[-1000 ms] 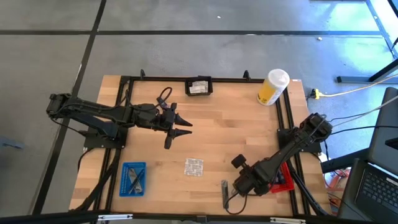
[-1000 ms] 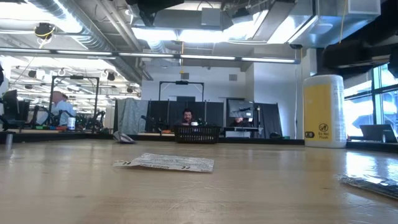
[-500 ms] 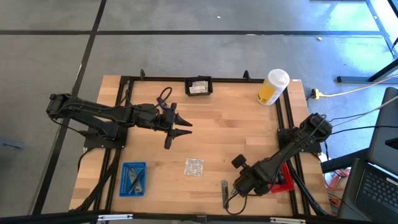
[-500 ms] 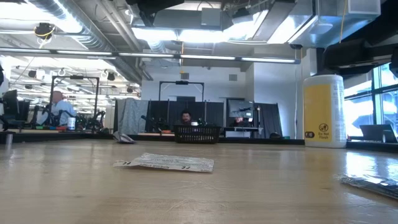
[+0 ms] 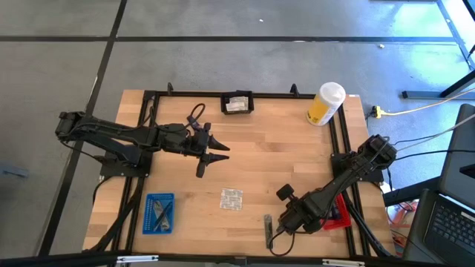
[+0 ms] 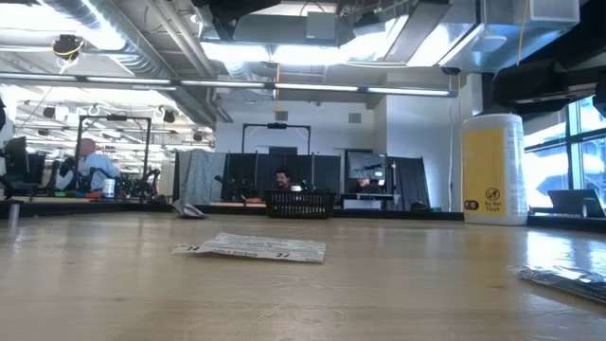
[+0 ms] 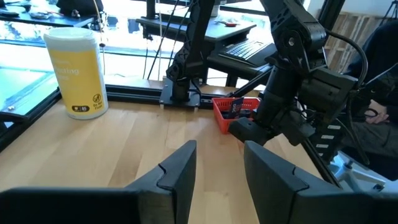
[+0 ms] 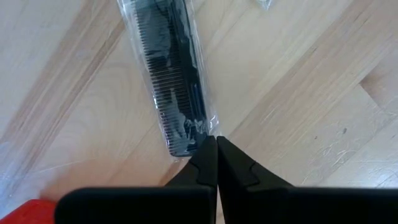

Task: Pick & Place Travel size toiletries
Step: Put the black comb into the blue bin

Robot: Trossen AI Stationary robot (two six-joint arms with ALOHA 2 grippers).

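Both arms reach inward: right hand (image 8: pixel 216 146) clenched at wrapped comb (image 8: pixel 171 87), left hand (image 5: pixel 215 156) released.

Small black round symbols sit low on the yellow container (image 6: pixel 491 170), with the wording "Do Not Flush" beneath them; larger lettering higher up is only partly legible.

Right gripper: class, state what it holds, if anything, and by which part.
The right gripper is shut and empty, just over one end of the wrapped black comb. The left gripper is open and holds nothing.
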